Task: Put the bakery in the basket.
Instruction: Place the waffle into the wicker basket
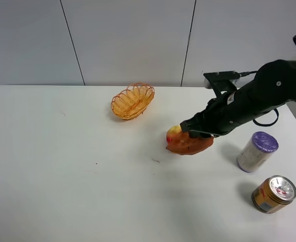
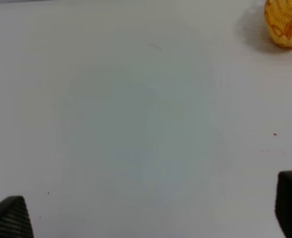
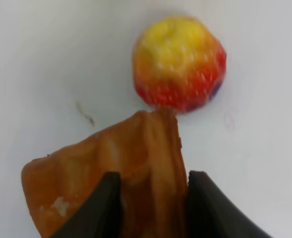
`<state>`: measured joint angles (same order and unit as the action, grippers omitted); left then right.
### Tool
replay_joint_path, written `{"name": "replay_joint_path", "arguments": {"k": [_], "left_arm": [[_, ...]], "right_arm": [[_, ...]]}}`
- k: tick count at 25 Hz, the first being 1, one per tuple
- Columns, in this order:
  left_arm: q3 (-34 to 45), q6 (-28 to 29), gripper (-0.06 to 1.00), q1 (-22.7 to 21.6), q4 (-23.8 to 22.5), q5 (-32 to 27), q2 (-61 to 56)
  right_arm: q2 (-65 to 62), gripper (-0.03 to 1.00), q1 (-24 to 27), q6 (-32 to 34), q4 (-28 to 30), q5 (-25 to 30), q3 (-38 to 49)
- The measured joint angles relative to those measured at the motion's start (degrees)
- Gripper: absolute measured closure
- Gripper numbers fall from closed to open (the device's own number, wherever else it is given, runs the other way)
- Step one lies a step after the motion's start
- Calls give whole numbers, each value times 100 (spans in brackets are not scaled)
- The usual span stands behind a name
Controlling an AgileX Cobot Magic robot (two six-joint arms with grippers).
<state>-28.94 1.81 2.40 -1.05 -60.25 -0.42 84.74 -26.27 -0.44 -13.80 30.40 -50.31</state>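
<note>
The bakery, an orange-brown toy waffle (image 1: pixel 188 145), is held right of the table's centre. My right gripper (image 1: pixel 198 132) is shut on it from above. In the right wrist view the waffle (image 3: pixel 111 163) sits between the two dark fingers of the gripper (image 3: pixel 153 203). It is lifted off the table. The tan wicker basket (image 1: pixel 133 101) stands empty at the back centre, well apart to the left. It also shows in the left wrist view (image 2: pixel 285 22). My left gripper (image 2: pixel 151 208) is open over bare table and is out of the exterior view.
A red-yellow fruit ball (image 1: pixel 173 132) sits beyond the waffle's far left side; it shows in the right wrist view (image 3: pixel 178 62). A white can with a purple lid (image 1: pixel 257 151) and an orange can (image 1: pixel 274 194) stand at the front right.
</note>
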Motion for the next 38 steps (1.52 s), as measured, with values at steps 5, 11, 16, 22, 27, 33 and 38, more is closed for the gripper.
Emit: {"name": "replay_joint_path", "arguments": {"k": [5,11,16,22,27,33,38], "left_arm": [[0,0,-5,0,0,0,0],[0,0,-5,0,0,0,0],[0,0,-5,0,0,0,0],[0,0,-5,0,0,0,0],[0,0,-5,0,0,0,0],[0,0,-5,0,0,0,0],[0,0,-5,0,0,0,0]], "right_arm": [[11,66,0,-401,-138,59,-854],[839,66,0,-664,-143,5,-2415],[2277,66,0,-668,-143,-1,-3863],[4020,66,0,-674,-143,25,-5406],[4829,66,0,-725,-278,112,-6288],[5157,65,0,-1132,-556,162,-6395],[5231,26,-18,-1464,-708,118,-6395]]}}
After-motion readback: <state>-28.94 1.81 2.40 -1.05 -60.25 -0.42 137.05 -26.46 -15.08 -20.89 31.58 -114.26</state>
